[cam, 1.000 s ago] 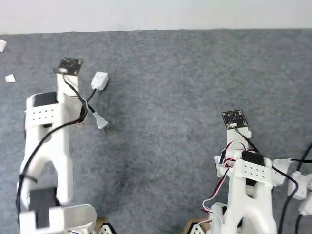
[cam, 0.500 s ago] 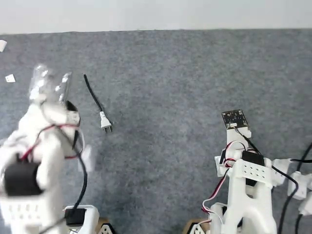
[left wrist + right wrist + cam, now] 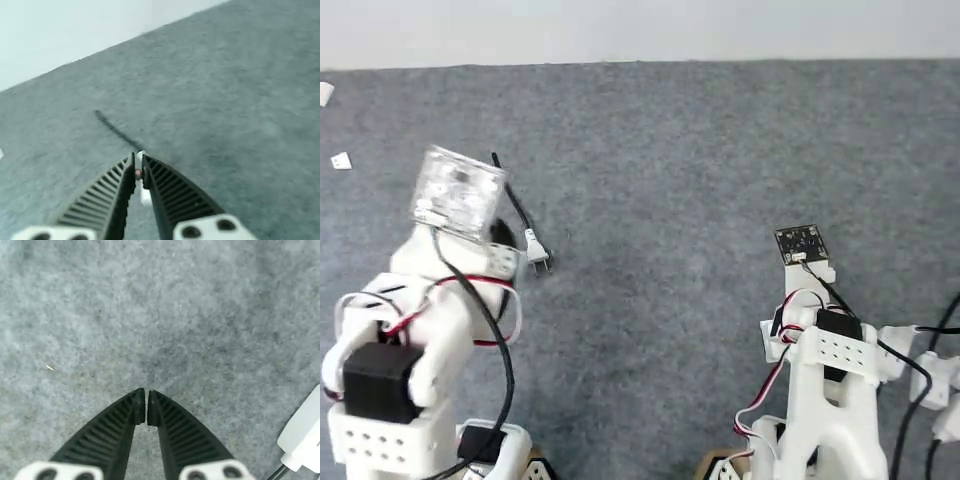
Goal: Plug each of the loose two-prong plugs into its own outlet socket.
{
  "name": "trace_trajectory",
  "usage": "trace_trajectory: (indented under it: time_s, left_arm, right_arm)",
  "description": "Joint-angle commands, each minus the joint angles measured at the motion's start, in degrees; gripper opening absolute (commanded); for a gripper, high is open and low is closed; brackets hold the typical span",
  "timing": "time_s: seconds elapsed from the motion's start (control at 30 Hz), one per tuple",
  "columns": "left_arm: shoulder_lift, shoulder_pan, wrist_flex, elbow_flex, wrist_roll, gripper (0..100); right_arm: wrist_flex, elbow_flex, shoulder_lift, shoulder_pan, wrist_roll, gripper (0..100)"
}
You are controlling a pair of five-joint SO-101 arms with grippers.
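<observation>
The two-prong plug (image 3: pixel 534 247) lies on the grey mat (image 3: pixel 670 150) toward 9 o'clock, its black cord (image 3: pixel 512 199) trailing to 11. The left gripper (image 3: pixel 138 160) and right gripper (image 3: pixel 146 393) are both pinched to a slit and empty. White outlet sockets (image 3: pixel 932 378) sit at the right arm's 3 o'clock.

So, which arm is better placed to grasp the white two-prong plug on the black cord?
Left. The white two-prong plug lies just ahead of the left gripper; the right arm stands far off across the grey carpet.

Bright even light, faint soft shadows
</observation>
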Motion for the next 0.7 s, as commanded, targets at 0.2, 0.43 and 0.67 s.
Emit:
trace_trajectory:
  time_s: [0.2,0.43,0.67]
  left_arm:
    - [-0.2,15.6,-0.3,1.9,0.4,1]
    - [-0.4,22.5,-8.1,14.5,0.4,1]
    - [-3.3,33.0,-9.0,13.8,0.4,1]
  right_arm:
    - [-1.1,-0.2,0.2,-0.6,-0.3,1.0]
    - [-1.1,-0.2,0.2,-0.5,-0.4,1.0]
    - [-1.1,-0.2,0.2,-0.5,-0.4,1.0]
